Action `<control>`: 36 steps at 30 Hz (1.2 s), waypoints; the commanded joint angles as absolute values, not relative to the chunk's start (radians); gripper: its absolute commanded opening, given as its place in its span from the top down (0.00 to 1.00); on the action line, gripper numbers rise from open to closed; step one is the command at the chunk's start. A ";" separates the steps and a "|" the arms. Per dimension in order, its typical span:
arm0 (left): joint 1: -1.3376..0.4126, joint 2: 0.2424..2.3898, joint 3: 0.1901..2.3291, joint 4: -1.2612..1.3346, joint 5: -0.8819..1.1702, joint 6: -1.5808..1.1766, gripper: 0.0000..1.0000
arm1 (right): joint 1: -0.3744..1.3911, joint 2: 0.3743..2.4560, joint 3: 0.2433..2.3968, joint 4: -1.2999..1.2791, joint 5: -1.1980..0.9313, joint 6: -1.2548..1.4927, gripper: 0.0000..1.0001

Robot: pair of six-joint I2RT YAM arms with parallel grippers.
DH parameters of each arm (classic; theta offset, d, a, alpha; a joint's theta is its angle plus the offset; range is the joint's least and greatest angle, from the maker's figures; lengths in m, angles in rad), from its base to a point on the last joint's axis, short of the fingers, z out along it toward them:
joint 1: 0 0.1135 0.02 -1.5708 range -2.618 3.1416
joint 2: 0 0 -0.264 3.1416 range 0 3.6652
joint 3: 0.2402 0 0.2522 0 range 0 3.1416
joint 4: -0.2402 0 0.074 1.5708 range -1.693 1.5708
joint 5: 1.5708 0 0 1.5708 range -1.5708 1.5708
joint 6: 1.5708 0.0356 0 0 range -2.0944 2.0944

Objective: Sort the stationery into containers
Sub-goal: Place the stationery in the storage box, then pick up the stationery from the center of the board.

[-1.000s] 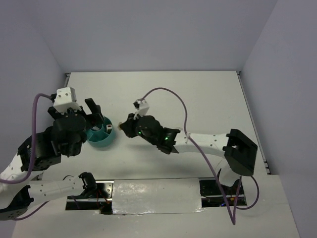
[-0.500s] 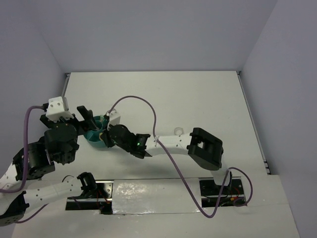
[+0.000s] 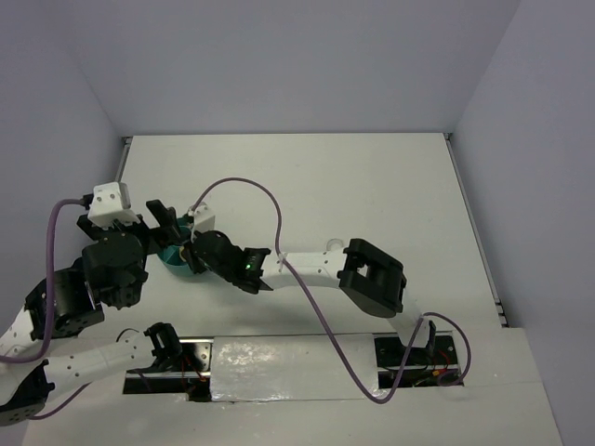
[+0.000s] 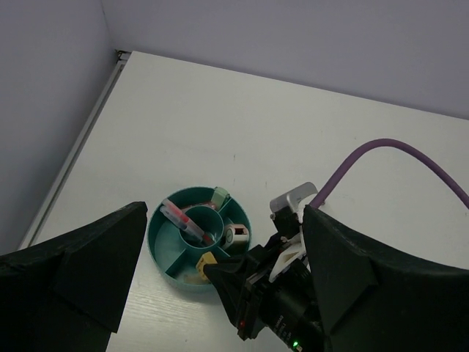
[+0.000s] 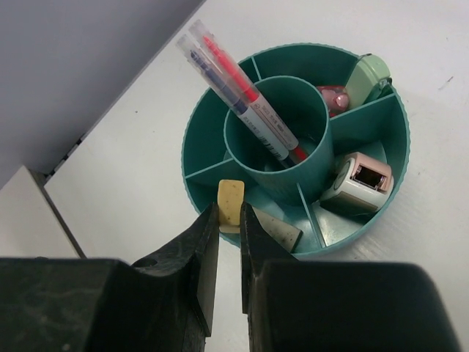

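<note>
The round teal container (image 5: 192,139) sits at the table's left, with several compartments. My right gripper (image 5: 229,220) is shut on the tan nub (image 5: 230,202) and holds it over the near rim, above the compartment where the grey block (image 5: 282,231) lies. Two pens (image 5: 242,95) lean in the centre cup. The pink-white clip (image 5: 359,180), mint-green tube (image 5: 370,77) and pink stick (image 5: 333,95) lie in other compartments. My left gripper (image 4: 225,213) hangs open high above the container (image 4: 165,246), its fingers (image 4: 88,257) wide apart. From above, both grippers hide most of the container (image 3: 172,253).
The table's left edge rail (image 4: 80,139) and the side wall run to the left of the container. The right arm's purple cable (image 4: 381,150) arcs over the table, and the right arm (image 3: 316,265) stretches across the middle.
My right arm has swung left across the table, carrying the tan nub to the container's rim. The left gripper has drawn back a little to the left and stayed open.
</note>
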State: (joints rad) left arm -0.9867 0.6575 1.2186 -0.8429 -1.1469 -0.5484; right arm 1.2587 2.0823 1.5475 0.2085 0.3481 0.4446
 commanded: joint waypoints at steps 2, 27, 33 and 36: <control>-0.982 0.637 1.213 -0.799 -1.147 -0.517 0.01 | 1.256 2.111 1.608 0.198 0.354 0.420 0.94; -0.979 0.641 1.216 -0.808 -1.144 -0.526 0.01 | 1.247 1.929 1.407 0.297 0.359 0.405 0.48; -0.976 0.634 1.207 -0.801 -1.141 -0.518 0.01 | 1.191 1.521 0.994 0.325 0.435 0.449 0.44; -0.973 0.647 1.206 -0.802 -1.128 -0.512 0.01 | 1.056 1.310 0.843 0.141 0.476 0.553 0.42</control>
State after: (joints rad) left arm -0.9798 0.6437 1.2102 -0.8288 -1.1275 -0.5262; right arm 1.1698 1.5009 0.9531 0.2325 0.3889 0.4599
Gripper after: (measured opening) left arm 0.993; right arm 0.569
